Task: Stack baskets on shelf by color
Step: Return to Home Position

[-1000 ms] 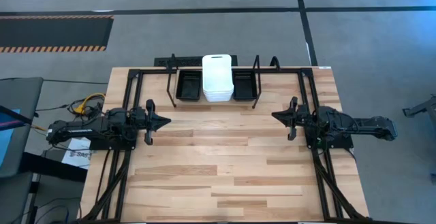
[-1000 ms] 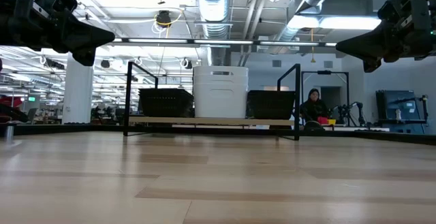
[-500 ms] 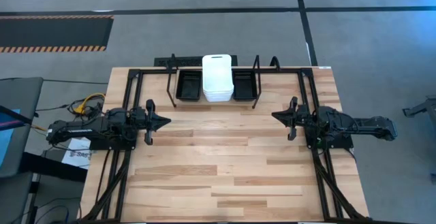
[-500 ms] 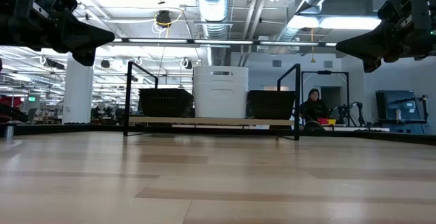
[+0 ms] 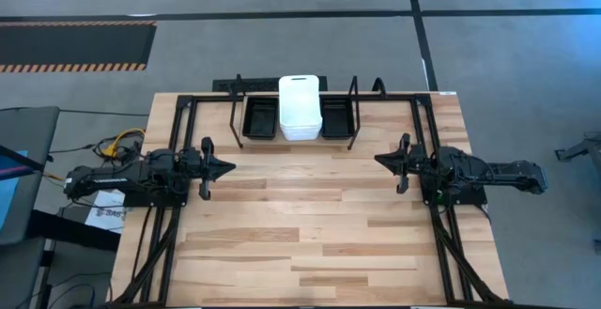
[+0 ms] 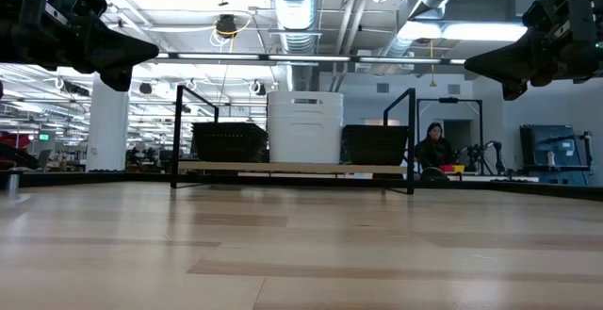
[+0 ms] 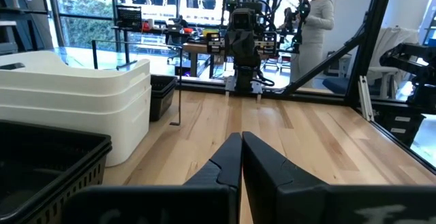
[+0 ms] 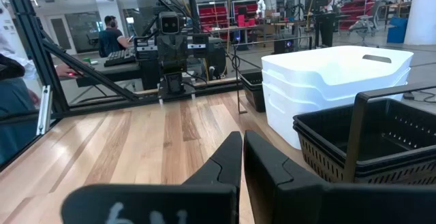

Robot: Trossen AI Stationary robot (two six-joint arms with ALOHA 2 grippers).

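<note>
Big open workshop, ducts and lights overhead, grey floor all around a light wood table [image 5: 300, 224]. The two dark arms sit folded at the table's left and right edges, pointing in toward each other, well apart, both raised off the wood. The left gripper [image 5: 231, 168] has its fingers pressed together with nothing between them. The right gripper [image 5: 377, 160] is the same, closed up and empty.

At the far edge in the middle is the shelf [image 6: 292, 168], a low black wire rack with a wood base. The white baskets [image 5: 300, 107] take the middle slot, three nested into one stack that stands taller than anything beside it. One stack of black baskets [image 5: 260, 117] sits just left of the white one, and a second black stack [image 5: 336, 118] just right of it. Each is between the white stack and a wire upright. Can't count the black ones from here. Way back in the room there's a person [image 6: 434, 148].
</note>
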